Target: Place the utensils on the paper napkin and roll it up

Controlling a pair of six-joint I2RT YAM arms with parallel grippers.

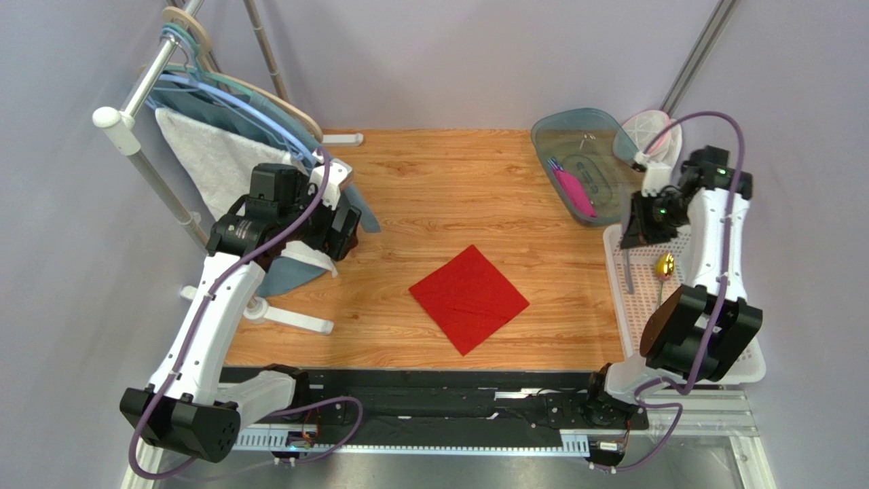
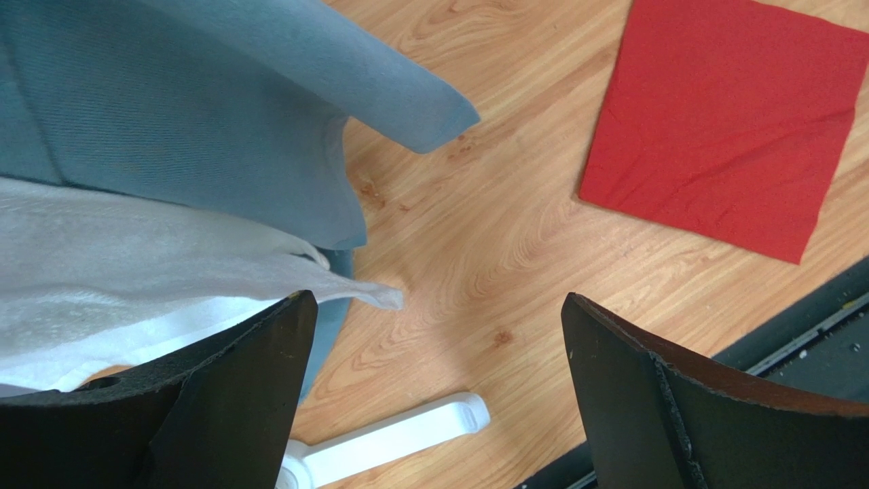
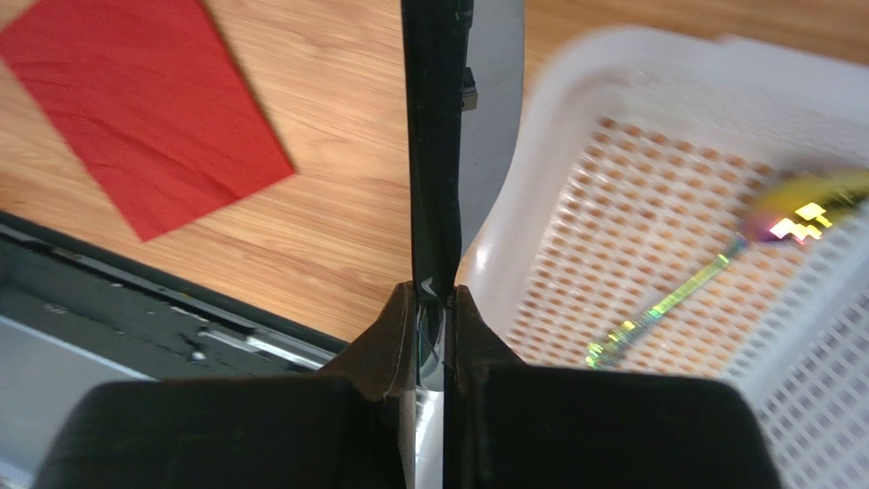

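The wooden table (image 1: pixel 459 183) carries the whole job, and little of it is done, as far as the views show. Behind and beside the left pincer (image 2: pixel 437 306) hang a blue cloth (image 2: pixel 204 112) and a white towel (image 2: pixel 122 275), which are no part of the work. This pincer is spread wide with nothing between its fingers, hovering over bare wood. Just to the right of the right pincer (image 3: pixel 433 301) sits a white plastic basket (image 3: pixel 551 153), its rim almost under the fingers. The red napkin (image 1: pixel 469 297) lies flat and unrolled in the middle of the table. It is to the right of the left pincer, and well off to the left of the right one. Nothing rests on it. The right pincer is pressed together on a flat silver utensil (image 3: pixel 495 92), probably a knife. It pinches it near the middle so that a part sticks out on each side of the fingers, over the basket's edge. A shiny rainbow-tinted spoon (image 3: pixel 714 265) lies in the basket to that pincer's right, untouched. So one piece is picked up but not yet carried to the napkin. Setting it down, fetching the spoon and any other pieces, and rolling the paper all remain.
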